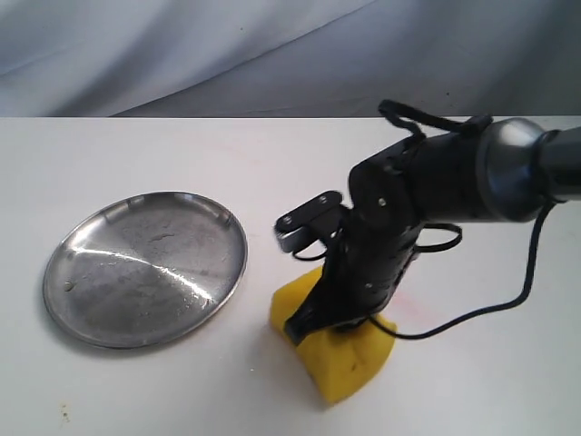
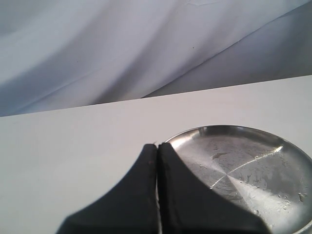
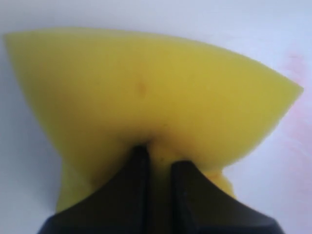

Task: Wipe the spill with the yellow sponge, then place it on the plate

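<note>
The yellow sponge (image 1: 348,359) rests on the white table right of the plate, squashed where my right gripper (image 1: 313,320) is shut on it from above. In the right wrist view the sponge (image 3: 146,92) bulges out past the black fingertips (image 3: 140,161) that pinch it. The silver plate (image 1: 82,313) lies flat on the left, holding nothing. The left gripper (image 2: 157,146) is shut on nothing, hovering near the plate rim (image 2: 195,131). No amber spill shows; the sponge and arm may cover it.
A faint pinkish-red smear (image 3: 297,107) marks the table beside the sponge, also faint near the arm (image 1: 413,313). A grey cloth backdrop (image 1: 272,54) hangs behind the table's far edge. The right arm's black cable (image 1: 490,309) loops over the table.
</note>
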{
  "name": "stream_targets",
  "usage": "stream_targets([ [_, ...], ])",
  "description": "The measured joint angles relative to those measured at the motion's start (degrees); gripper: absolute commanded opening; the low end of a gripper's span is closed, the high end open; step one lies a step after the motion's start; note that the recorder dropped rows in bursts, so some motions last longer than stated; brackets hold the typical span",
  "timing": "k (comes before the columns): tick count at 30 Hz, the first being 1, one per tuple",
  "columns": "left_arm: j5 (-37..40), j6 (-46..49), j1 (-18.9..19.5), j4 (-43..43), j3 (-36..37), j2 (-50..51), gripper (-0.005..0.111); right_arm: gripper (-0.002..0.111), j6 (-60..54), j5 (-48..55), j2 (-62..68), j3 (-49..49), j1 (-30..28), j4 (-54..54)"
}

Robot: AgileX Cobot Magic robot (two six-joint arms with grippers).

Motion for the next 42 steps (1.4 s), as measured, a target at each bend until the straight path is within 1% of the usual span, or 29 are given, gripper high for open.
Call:
stream_targets([
  [4,0.0,0.0,0.0,0.0,0.0,0.0,0.0,0.0,-4.5,0.0,0.0,0.0,7.9,6.0],
  [6,0.0,0.0,0.0,0.0,0.0,0.0,0.0,0.0,-5.5,0.0,0.0,0.0,10.7,7.6],
  [8,0.0,0.0,0.0,0.0,0.0,0.0,0.0,0.0,-6.2,-0.2,0.0,0.0,12.5,8.6],
  [11,0.0,0.0,0.0,0.0,0.0,0.0,0.0,0.0,-6.3,-0.5,0.0,0.0,12.7,8.6],
  [14,0.0,0.0,0.0,0.0,0.0,0.0,0.0,0.0,-4.3,-0.5,0.0,0.0,10.9,6.7],
  [17,0.0,0.0,0.0,0.0,0.0,0.0,0.0,0.0,0.0,0.0,0.0,0.0,7.2,3.0],
  [23,0.0,0.0,0.0,0.0,0.0,0.0,0.0,0.0,6.4,2.1,0.0,0.0,-4.9,-4.3],
  [26,0.0,0.0,0.0,0.0,0.0,0.0,0.0,0.0,9.6,3.4,0.0,0.0,-9.3,-5.2],
  [29,0.0,0.0,0.0,0.0,0.0,0.0,0.0,0.0,10.4,4.3,0.0,0.0,-10.7,-5.4],
  [31,0.0,0.0,0.0,0.0,0.0,0.0,0.0,0.0,10.0,4.3,0.0,0.0,-9.9,-5.1],
  [34,0.0,0.0,0.0,0.0,0.0,0.0,0.0,0.0,7.5,4.3,0.0,0.0,-7.0,-5.0],
  [38,0.0,0.0,0.0,0.0,0.0,0.0,0.0,0.0,3.9,4.0,0.0,0.0,-0.2,-3.2],
  [42,0.0,0.0,0.0,0.0,0.0,0.0,0.0,0.0,2.9,2.3,0.0,0.0,6.5,-2.1],
])
